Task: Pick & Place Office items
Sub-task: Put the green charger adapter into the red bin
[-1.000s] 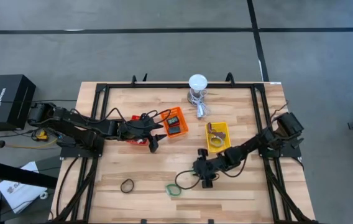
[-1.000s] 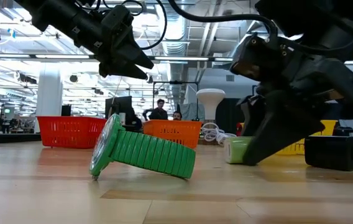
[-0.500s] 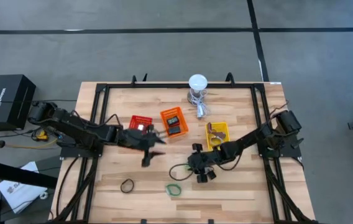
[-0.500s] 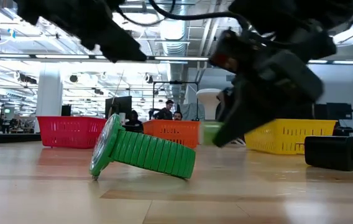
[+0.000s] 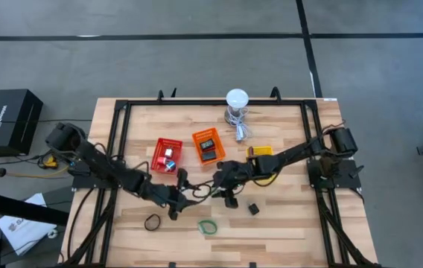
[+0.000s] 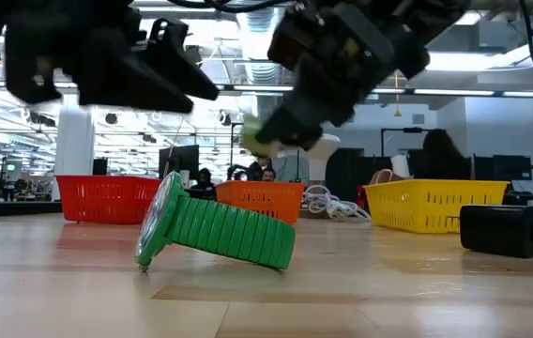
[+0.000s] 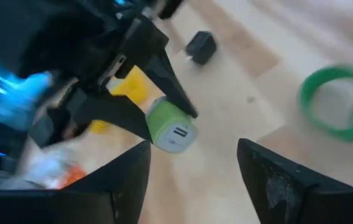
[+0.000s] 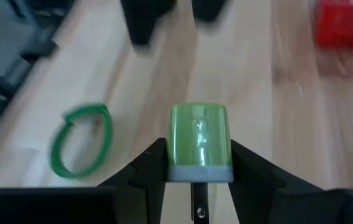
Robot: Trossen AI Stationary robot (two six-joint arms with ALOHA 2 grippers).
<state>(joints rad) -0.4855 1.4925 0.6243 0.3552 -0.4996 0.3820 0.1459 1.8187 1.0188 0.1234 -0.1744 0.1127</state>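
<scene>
Right gripper [image 8: 197, 180]: clamped on green charger block [image 8: 199, 142], raised above table [image 5: 286, 223] centre, near orange basket [image 5: 208, 144]. Same block in left wrist view [image 7: 171, 126], between dark fingers.
Left gripper [image 5: 176, 202]: fingers apart, empty, raised near table centre, facing right gripper, close by.
Green band ring [image 5: 208, 226]: on wood near front edge; large in low view [image 6: 218, 230], resting tilted.
Black band ring [image 5: 152, 222]: front left, beside left gripper.
Black block [image 5: 253, 209]: on wood, right of grippers.
Red basket [image 5: 167, 154], yellow basket [image 5: 264, 152]: mid-table.
White-domed lamp [image 5: 236, 99]: rear edge.
</scene>
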